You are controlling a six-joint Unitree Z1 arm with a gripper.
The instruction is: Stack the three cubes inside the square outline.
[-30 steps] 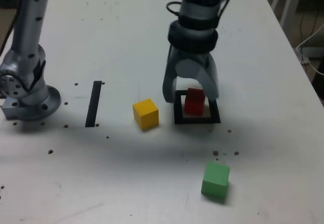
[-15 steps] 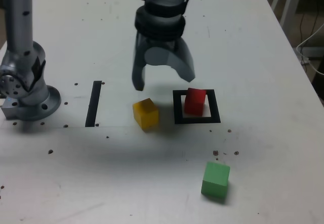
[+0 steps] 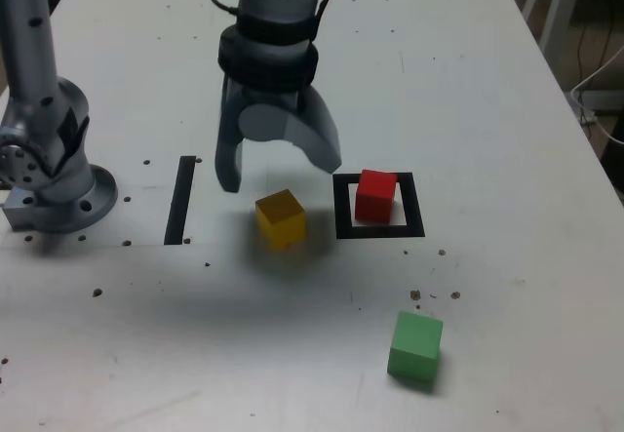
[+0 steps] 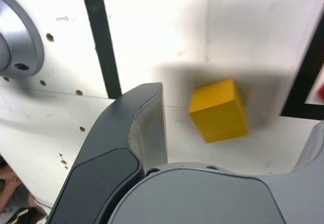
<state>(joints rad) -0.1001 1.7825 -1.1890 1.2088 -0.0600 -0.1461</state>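
I have the red cube (image 3: 375,194) in the square outline (image 3: 379,229) at centre frame, with yellow cube (image 3: 281,218) and green cube (image 3: 416,347) (lower right) left, gripper (image 3: 276,174) spread empty.

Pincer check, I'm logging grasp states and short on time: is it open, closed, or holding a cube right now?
Pincer: open, holding nothing, above the yellow cube.

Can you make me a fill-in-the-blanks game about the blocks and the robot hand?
1. The block inside the square outline is ____.
2. The hand hovers open above the ____ block.
3. The block nearest the exterior view's bottom edge is ____.
4. The number of blocks stacked on the red cube is ____.

Missing words: red; yellow; green; zero
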